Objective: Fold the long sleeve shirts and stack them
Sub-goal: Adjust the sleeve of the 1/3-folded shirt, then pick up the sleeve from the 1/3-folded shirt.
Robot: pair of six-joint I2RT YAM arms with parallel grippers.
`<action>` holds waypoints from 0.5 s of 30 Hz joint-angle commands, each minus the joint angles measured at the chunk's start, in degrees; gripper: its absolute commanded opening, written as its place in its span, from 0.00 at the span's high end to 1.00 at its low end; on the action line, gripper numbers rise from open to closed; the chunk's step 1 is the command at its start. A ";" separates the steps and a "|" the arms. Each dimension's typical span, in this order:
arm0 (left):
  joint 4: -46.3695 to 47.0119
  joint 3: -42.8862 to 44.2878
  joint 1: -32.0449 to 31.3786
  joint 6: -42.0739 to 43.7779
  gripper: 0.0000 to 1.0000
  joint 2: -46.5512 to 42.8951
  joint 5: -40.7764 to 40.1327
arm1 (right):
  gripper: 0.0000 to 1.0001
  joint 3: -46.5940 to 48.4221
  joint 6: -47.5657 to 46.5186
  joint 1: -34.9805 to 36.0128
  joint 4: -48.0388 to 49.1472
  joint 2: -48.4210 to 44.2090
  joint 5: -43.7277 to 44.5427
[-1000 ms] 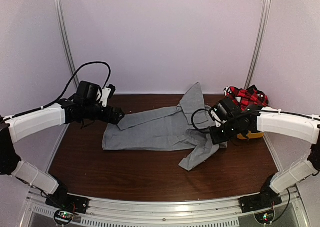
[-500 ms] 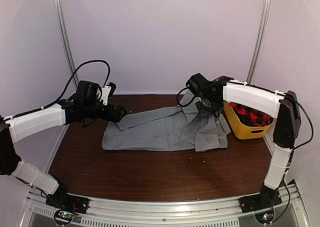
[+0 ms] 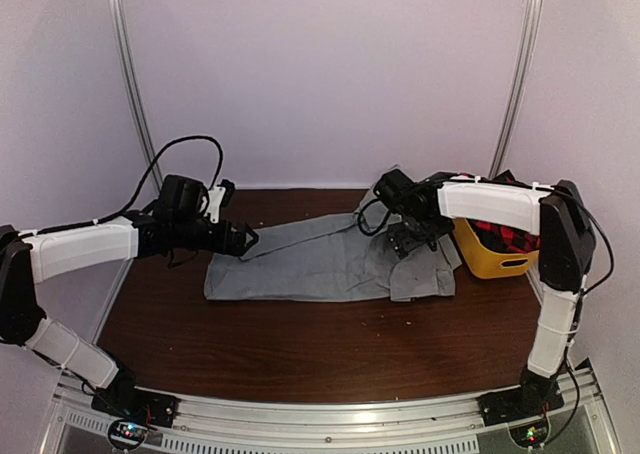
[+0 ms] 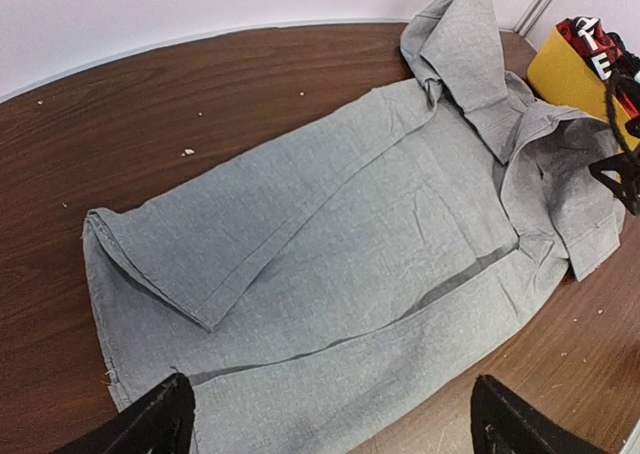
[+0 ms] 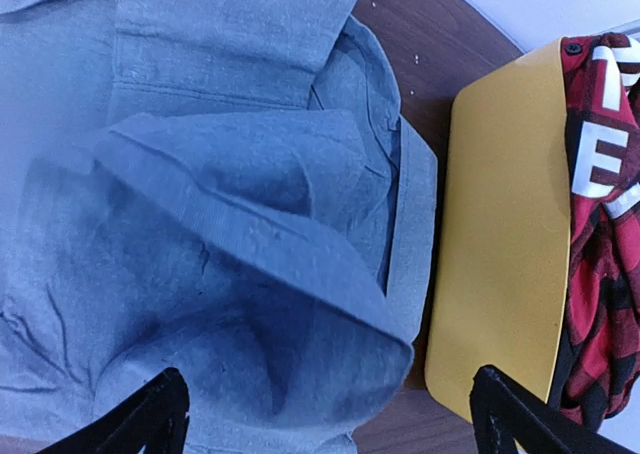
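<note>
Overhead, entry one: right claw (image 3: 403, 236). A second ago it was pinched shut towards the table's right side, with a sleeve trailing to the near edge. Now its fingers stand wide apart, holding nothing, above the collar end of the grey shirt (image 3: 300, 262). That sleeve (image 3: 420, 272) lies folded back over the body. Left claw (image 3: 247, 239): fully spread and empty as before, at the shirt's left end, barely shifted. The shirt lies flat as a rough oblong in the middle of the table (image 3: 300, 354), with broad bare wood along the near edge and a narrower strip behind. Yellow tub (image 3: 490, 259) stands just right of the shirt, with the plaid shirt (image 3: 505, 236) inside it.

Left wrist, entry two: the grey shirt is thin woven cloth, softly creased, its hem end nearest my fingers (image 4: 150, 424). The other sleeve (image 4: 250, 224) is laid slantwise across the body. Dark wood grain carries scattered pale crumbs.

Right wrist, entry three: both fingers (image 5: 150, 419) sit low in view and well apart, only cloth beneath. A rounded grey fold lies against or just beside the tub's smooth plastic wall; I cannot tell which. Red-and-black plaid with white lettering bulges over the rim.
</note>
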 commanded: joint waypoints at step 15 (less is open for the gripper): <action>5.13 -1.70 0.46 -1.59 0.02 1.89 2.67 | 0.03 -33.56 2.08 -10.84 32.22 -20.46 -34.59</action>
